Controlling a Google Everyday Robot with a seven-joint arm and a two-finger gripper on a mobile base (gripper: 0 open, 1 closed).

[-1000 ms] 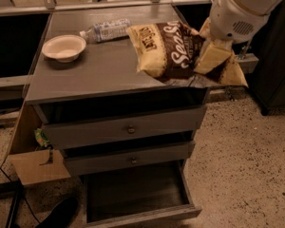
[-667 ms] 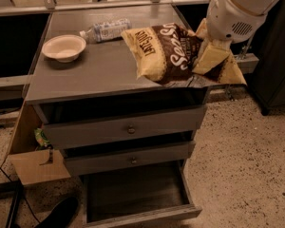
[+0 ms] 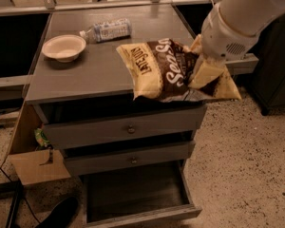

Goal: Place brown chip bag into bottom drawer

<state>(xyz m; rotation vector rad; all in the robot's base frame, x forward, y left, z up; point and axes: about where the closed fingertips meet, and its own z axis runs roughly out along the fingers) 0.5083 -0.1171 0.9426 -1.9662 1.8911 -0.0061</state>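
Note:
The brown chip bag (image 3: 166, 70), dark brown and tan-yellow with white script, hangs lifted over the front right corner of the grey cabinet top (image 3: 85, 80). My gripper (image 3: 204, 72) is shut on the bag's right side, its pale fingers (image 3: 203, 75) pinching the foil, under my white arm coming in from the upper right. The bottom drawer (image 3: 133, 194) stands pulled out at the bottom of the cabinet, showing its dark wood-grain floor, straight below and a little left of the bag. Nothing lies in it.
A white bowl (image 3: 64, 47) and a lying plastic water bottle (image 3: 107, 30) sit on the cabinet top. Two knobbed drawers (image 3: 130, 129) stand slightly ajar above the bottom one. A cardboard box (image 3: 38, 165) with a green packet (image 3: 42, 137) is at the left. Speckled floor lies to the right.
The bag has moved left and toward the cabinet's front edge with my gripper, and has sunk a little.

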